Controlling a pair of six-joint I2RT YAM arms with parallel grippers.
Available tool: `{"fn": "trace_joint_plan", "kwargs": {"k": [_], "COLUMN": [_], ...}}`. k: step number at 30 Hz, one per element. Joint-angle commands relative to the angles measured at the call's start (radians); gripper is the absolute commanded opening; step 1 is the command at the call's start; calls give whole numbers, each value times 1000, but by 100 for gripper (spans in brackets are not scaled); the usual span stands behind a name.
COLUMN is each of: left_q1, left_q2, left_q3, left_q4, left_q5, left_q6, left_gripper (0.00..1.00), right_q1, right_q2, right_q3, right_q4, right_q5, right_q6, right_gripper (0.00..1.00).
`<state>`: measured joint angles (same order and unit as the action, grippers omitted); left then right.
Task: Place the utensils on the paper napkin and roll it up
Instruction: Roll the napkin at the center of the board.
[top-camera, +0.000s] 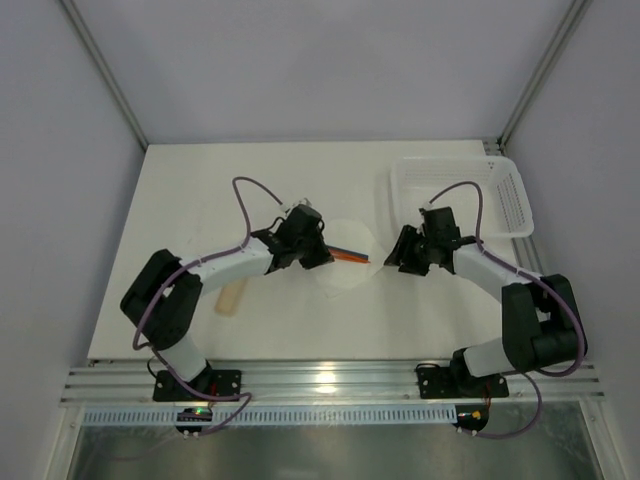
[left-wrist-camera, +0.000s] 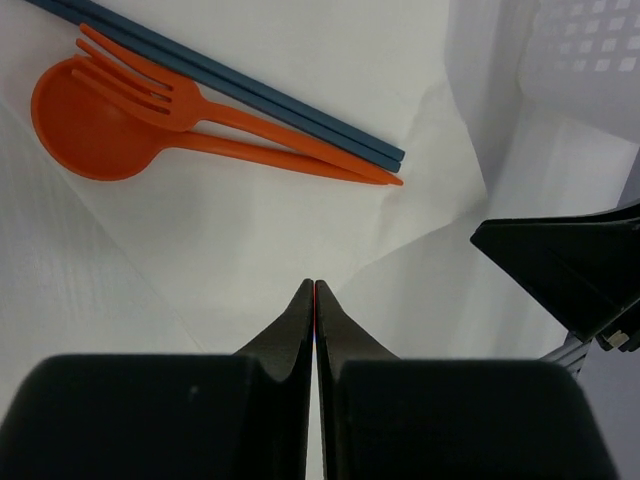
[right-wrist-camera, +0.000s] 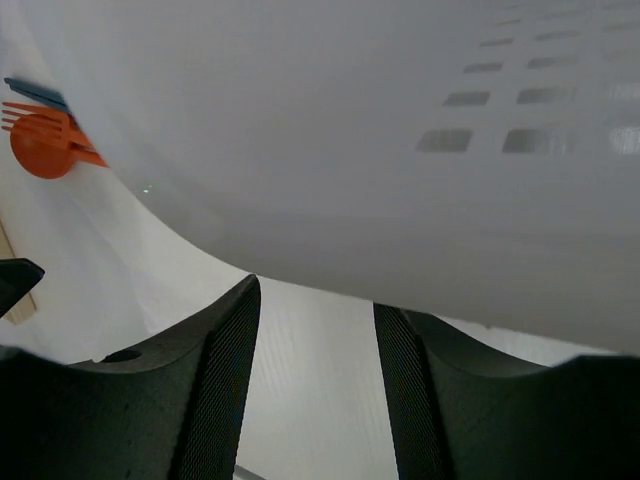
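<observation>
**While the left claw is shut and the right one gapes, the roll could slip**

Because the left claw (left-wrist-camera: 315, 288) has its two fingers pressed flat together just over the paper napkin (left-wrist-camera: 250, 240), I cannot tell whether a napkin edge is pinched between them or nothing at all. The utensils lie on the sheet ahead of that claw and off to its left. They are an orange spoon (left-wrist-camera: 85, 125), an orange fork (left-wrist-camera: 170, 95) resting over its bowl, and dark blue chopsticks (left-wrist-camera: 230, 80) touching alongside. The right claw (right-wrist-camera: 318, 298) has its jaws apart with nothing between them. It faces the left claw across the napkin, with the white basket (top-camera: 510, 200) close beside it.

My judgement of the risks:
- If the shut tips hold only air, a rolling pull would skate over the paper and leave it flat.
- If they do hold it, the thin sheet may tear or drag, and the loose utensils could skid off it.
- The right claw, so near, might knock the basket or pin the wrong fold.
</observation>
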<state>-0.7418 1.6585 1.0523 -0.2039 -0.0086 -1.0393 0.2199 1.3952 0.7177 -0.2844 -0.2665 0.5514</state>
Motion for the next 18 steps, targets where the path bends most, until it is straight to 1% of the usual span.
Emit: {"fn": "trace_joint_plan", "kwargs": {"k": [1, 5, 10, 14, 18], "left_q1": [4, 4, 4, 1, -1], "left_q2": [33, 52, 76, 76, 69], "left_q3": [-29, -55, -81, -100, -133], "left_q4": [57, 73, 89, 95, 106], "left_q5": [41, 45, 44, 24, 16], "left_q6": [-5, -8, -2, 7, 4], "left_gripper": [0, 0, 0, 0, 0], "right_q1": [-7, -8, -7, -7, -5], "right_q2": [53, 108, 152, 134, 117], "right_q3": [25, 57, 83, 75, 66], "right_q4": [96, 103, 110, 114, 123], "right_q5": [-69, -68, -60, -47, -27], "right_q6": [-16, -31, -47, -53, -64], "right_gripper": [53, 50, 43, 40, 39]}}
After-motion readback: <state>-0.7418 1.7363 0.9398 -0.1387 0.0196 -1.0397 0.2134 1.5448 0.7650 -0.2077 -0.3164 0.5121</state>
